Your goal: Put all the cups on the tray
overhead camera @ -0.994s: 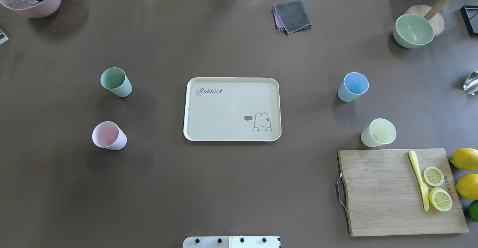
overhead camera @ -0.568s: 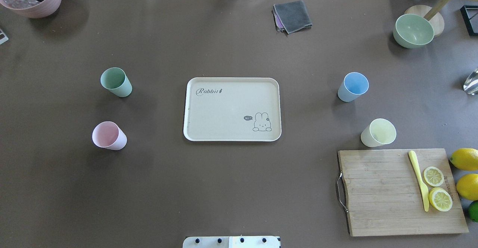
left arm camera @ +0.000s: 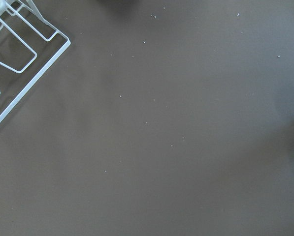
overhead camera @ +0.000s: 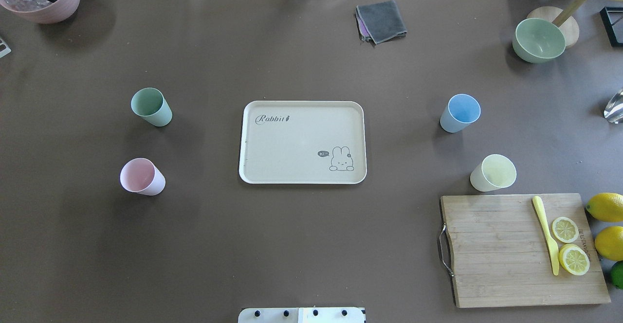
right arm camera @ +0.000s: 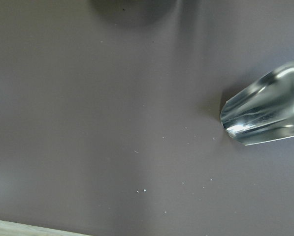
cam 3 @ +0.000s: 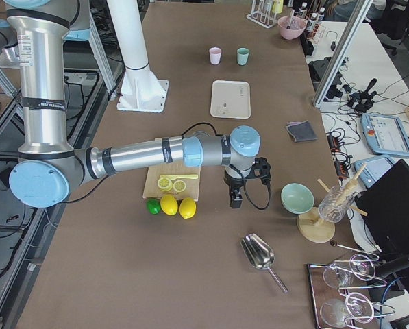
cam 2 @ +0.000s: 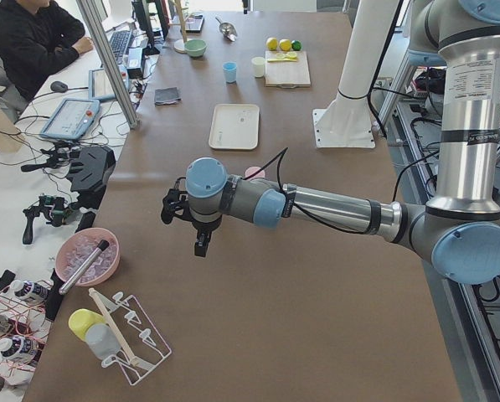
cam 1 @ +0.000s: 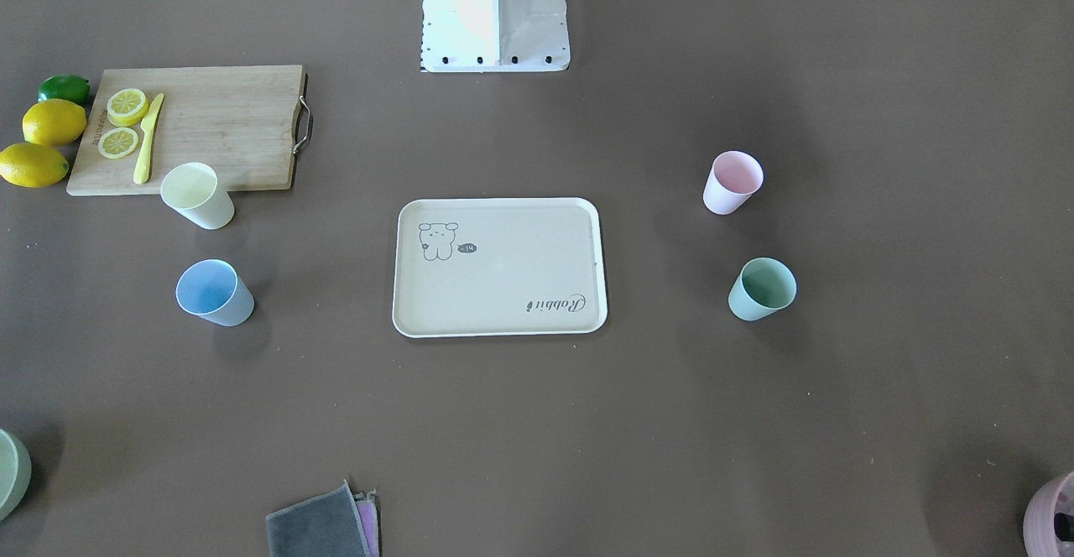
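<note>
Tray: cream tray (overhead camera: 292, 143) lies at the middle of the table (overhead camera: 302, 245), nothing on it.
Cups, left half: mint green cup (overhead camera: 151, 106) toward the far edge and pink cup (overhead camera: 141, 176) toward the robot's edge. Both stand upright on the table, well apart from the tray.
Cups, right half: light blue cup (overhead camera: 460, 113) toward the far edge. The pale yellow cup (overhead camera: 493, 173) stands just beside the far corner of the bamboo cutting board (overhead camera: 523, 250).
Left gripper (cam 2: 201, 249): hangs pointing down over the table's left end, beyond both left cups. Its wrist view shows a wire rack (left arm camera: 18, 59) at one corner. Cannot tell whether the fingers are spread or together.
Right gripper (cam 3: 236, 202): hangs over the right end, a metal scoop (right arm camera: 265, 105) in its wrist view. State of its fingers also cannot be told.
Step in hand, as I judge it: the first reach, since no cup is on the tray.
Doing it well: each arm should take the cups on its own half. Come down from above with the fingers spread and straddle one wall at the rim, or span the body. The walls taper, so grip low enough that the cup does not slip.
Placing: set the first cups toward the tray's corners so that all four fit.
Watch: the cutting board crowds the pale yellow cup, so approach it from the open side.
</note>
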Robot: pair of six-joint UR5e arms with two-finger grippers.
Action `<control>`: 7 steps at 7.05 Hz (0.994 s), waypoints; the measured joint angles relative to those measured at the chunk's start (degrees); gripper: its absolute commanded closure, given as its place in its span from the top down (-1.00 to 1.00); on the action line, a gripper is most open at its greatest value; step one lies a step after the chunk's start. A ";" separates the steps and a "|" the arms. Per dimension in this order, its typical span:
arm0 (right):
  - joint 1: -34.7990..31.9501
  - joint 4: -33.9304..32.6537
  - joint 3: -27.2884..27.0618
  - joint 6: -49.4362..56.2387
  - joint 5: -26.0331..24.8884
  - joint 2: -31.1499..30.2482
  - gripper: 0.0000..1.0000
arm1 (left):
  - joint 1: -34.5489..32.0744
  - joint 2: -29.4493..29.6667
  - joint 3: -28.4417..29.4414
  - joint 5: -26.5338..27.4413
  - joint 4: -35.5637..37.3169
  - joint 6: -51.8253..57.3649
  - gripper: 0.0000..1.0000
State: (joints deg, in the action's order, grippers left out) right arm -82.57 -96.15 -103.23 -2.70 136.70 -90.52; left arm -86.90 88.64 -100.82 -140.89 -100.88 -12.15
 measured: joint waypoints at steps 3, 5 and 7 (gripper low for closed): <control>4.89 0.80 -7.36 -9.73 2.52 0.91 1.00 | 5.47 -1.25 -0.39 1.43 -11.49 -13.69 0.96; 10.90 3.80 -9.22 -21.65 1.53 2.89 1.00 | 11.04 -1.31 -2.37 6.40 -14.61 -23.10 0.96; 17.71 11.97 -8.55 -33.91 -2.46 2.81 1.00 | 17.87 -1.30 -6.55 11.32 -15.47 -32.72 0.96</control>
State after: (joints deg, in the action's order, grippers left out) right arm -64.85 -84.18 -111.77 -36.62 134.23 -87.71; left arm -69.03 87.33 -107.37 -129.57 -116.35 -44.87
